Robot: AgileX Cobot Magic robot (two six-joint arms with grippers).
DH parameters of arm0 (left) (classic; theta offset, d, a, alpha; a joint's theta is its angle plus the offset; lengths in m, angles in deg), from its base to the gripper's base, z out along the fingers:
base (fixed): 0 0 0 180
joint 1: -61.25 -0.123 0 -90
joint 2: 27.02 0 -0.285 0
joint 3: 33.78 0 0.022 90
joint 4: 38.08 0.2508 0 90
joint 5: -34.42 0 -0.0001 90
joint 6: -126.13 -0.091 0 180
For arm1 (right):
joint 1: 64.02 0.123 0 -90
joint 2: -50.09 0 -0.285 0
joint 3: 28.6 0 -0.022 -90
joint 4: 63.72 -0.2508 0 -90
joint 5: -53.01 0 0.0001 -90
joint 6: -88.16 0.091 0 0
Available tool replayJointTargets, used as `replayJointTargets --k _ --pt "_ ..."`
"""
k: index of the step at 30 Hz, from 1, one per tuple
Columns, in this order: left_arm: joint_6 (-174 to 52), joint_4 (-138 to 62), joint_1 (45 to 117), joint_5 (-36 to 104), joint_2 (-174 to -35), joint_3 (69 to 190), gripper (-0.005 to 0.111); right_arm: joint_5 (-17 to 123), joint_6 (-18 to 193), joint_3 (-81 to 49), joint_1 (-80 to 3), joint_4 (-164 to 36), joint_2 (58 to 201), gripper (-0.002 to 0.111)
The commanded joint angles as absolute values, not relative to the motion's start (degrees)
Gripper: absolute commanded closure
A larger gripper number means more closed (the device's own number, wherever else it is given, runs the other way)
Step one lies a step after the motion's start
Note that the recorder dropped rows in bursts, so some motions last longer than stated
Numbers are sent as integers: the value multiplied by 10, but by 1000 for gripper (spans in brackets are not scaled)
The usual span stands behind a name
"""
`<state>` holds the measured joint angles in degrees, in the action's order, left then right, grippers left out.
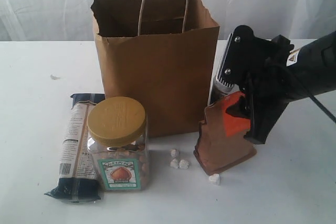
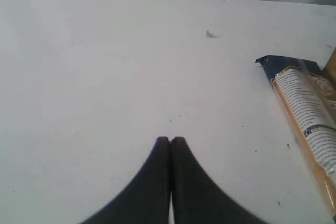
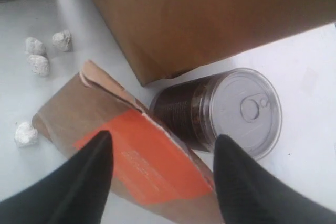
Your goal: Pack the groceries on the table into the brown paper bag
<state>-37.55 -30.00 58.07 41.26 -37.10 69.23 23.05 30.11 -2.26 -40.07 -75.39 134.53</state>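
A white counter (image 1: 37,93) is filling the frame, with pale curtains hanging behind it. Nearest, at the lower left, a long dark-blue and beige packet (image 1: 79,145) is lying flat, running away from the camera. A tan-lidded nut jar (image 1: 118,142) is standing upright just beside it on the right. A few small white crumbs (image 1: 178,159) are lying right of the jar. Right of centre, an orange-labelled brown pouch (image 1: 220,148) is standing tilted on the counter. The right fingers (image 3: 84,182) are hanging spread wide apart over its upper part, one over the orange label and the other past the pouch's edge, with no grip showing. Behind the pouch a dark tin can (image 3: 210,111) is standing upright just beside the bag's bottom corner. The brown paper bag (image 1: 157,72) is standing open at centre, handles up. The left fingers (image 2: 152,182) are pressing shut together, holding nothing, over bare counter near the packet's end.
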Motion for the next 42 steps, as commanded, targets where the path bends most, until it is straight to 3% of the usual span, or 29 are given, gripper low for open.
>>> replayJointTargets --k 1,7,22,34,42 --pt "-374 -303 580 415 -369 690 107 228 301 -27 -400 -754 1341 74" --pt "-374 -303 580 415 -369 690 107 226 335 -27 -400 -752 1331 108" --pt "-374 -303 580 415 -369 690 107 199 363 -27 -400 -751 1305 108" --pt "-374 -303 580 415 -369 690 107 295 536 -27 -404 -750 1305 108" --pt "-374 -303 580 415 -369 690 107 219 698 -76 -516 -759 1348 108"
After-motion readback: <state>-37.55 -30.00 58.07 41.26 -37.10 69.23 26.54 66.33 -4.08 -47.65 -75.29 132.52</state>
